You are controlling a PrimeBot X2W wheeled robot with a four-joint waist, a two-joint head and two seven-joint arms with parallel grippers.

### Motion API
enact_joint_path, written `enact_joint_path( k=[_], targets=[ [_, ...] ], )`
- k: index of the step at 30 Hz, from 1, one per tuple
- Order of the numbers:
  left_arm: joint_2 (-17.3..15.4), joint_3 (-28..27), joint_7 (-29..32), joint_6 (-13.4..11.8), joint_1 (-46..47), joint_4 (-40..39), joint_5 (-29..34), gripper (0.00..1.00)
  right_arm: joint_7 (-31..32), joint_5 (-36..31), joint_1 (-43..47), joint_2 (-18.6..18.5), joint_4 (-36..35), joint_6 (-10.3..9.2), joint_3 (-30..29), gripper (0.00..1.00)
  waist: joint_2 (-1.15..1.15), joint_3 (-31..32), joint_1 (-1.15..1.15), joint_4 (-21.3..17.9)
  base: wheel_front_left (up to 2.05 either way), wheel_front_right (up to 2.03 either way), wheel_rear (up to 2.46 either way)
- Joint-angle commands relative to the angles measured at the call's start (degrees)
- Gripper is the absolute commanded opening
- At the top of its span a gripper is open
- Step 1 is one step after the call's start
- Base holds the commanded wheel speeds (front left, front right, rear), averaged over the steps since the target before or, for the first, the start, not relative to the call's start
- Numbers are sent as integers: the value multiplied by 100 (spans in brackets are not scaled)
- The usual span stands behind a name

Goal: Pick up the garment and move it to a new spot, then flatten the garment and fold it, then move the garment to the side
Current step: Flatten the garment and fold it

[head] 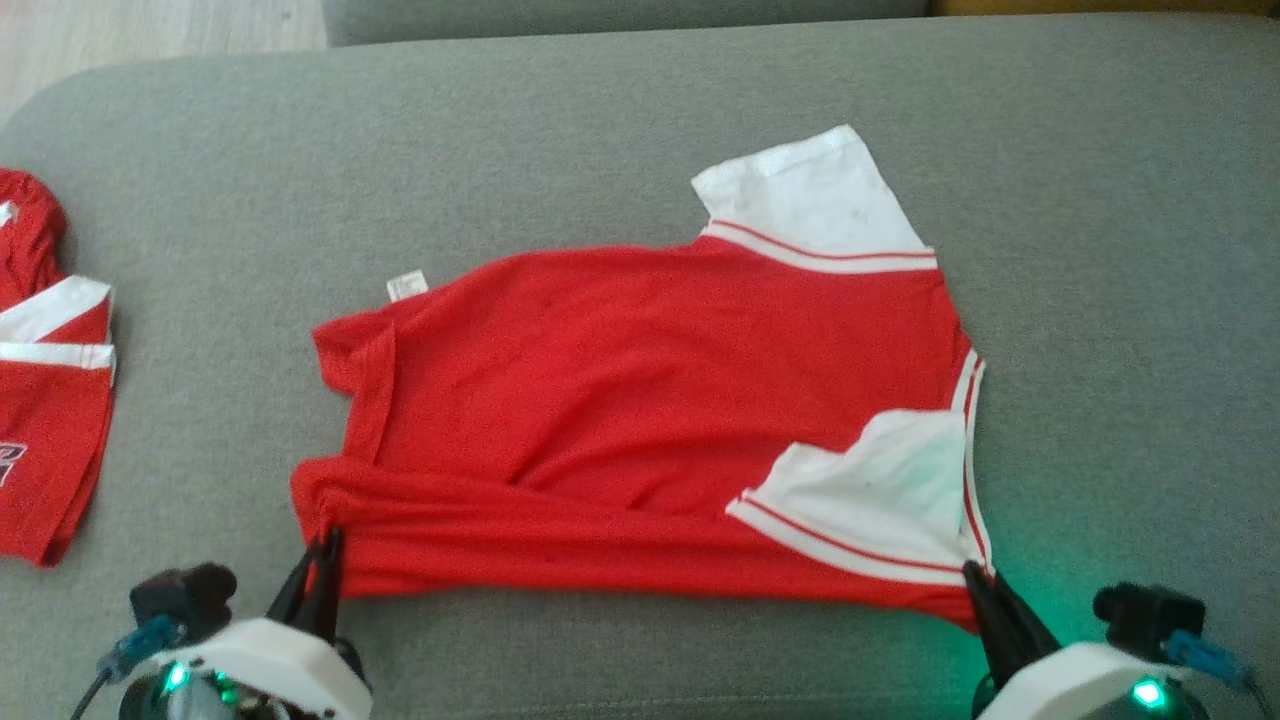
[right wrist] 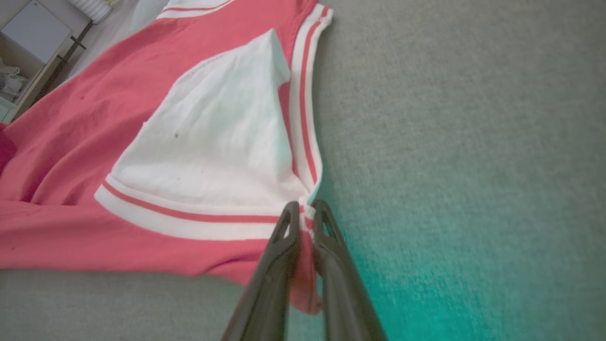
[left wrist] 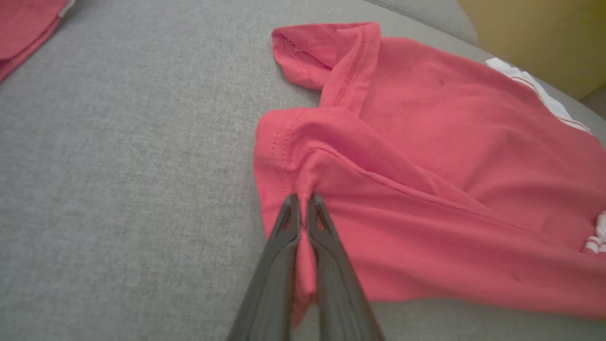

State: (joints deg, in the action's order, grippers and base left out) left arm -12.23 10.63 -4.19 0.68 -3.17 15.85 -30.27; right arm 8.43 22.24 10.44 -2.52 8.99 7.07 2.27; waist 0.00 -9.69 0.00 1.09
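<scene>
Head view is showing the left end effector (head: 328, 542) and right end effector (head: 969, 570) each pinching a near corner of the red garment (head: 620, 400) lying on the grey cushion (head: 600, 120).

Garment (head: 640, 400): red tee, white sleeves with red-striped trim, spread mostly flat, wrinkled along the near edge. Its hem corner is pinched in the left gripper (head: 325, 545), its striped-trim corner in the right gripper (head: 972, 575). One sleeve lies folded onto the body just beyond the right gripper; the other sticks out well beyond it.
</scene>
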Motion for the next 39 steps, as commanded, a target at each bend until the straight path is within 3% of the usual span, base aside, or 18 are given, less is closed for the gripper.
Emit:
enact_joint_path(
  k=[1,2,3,4,5,6,11,15,23,30,39],
  targets=[
    [-173,-230,80,-105,10,-249,13,0,-6,68,10,-36,-229,42,113,0,0,48,0,-53,0,0,0],
    [-190,-225,153,-148,-52,-325,14,0,0,91,50,-36,-251,42,119,0,0,61,0,-66,0,0,0],
    [-210,-213,231,-192,-99,-380,27,0,9,134,84,-36,-255,42,122,21,0,76,0,-71,0,0,0],
    [-220,-206,294,-229,-135,-436,30,1,-4,138,100,-36,-272,42,134,88,0,85,0,-77,0,0,0],
    [-215,-209,356,-281,-164,-485,22,82,-49,147,93,-36,-306,42,159,100,0,91,0,-84,0,0,0],
    [-214,-200,412,-310,-185,-529,16,100,-117,113,65,-36,-362,42,191,100,0,99,0,-91,0,0,0],
    [-176,-266,328,-503,-230,-752,58,100,-585,-260,-179,-36,-778,42,208,100,0,147,0,-125,0,0,0],
    [-163,-362,-130,-792,-207,-1141,343,100,-952,-736,-448,-36,-1375,42,221,100,0,231,0,-128,0,0,0],
    [-192,-291,-442,-958,142,-1710,685,100,-665,-1049,-567,-36,-2057,42,259,100,0,317,0,-47,0,0,0],
    [-175,-215,-196,-832,764,-1260,553,100,-571,-913,-552,-36,-2069,42,294,100,0,123,0,-38,0,0,0],
    [-63,-235,191,-395,2431,658,90,100,-637,-806,-848,-36,-2038,42,371,100,0,-510,0,-150,0,0,0]
  ],
)
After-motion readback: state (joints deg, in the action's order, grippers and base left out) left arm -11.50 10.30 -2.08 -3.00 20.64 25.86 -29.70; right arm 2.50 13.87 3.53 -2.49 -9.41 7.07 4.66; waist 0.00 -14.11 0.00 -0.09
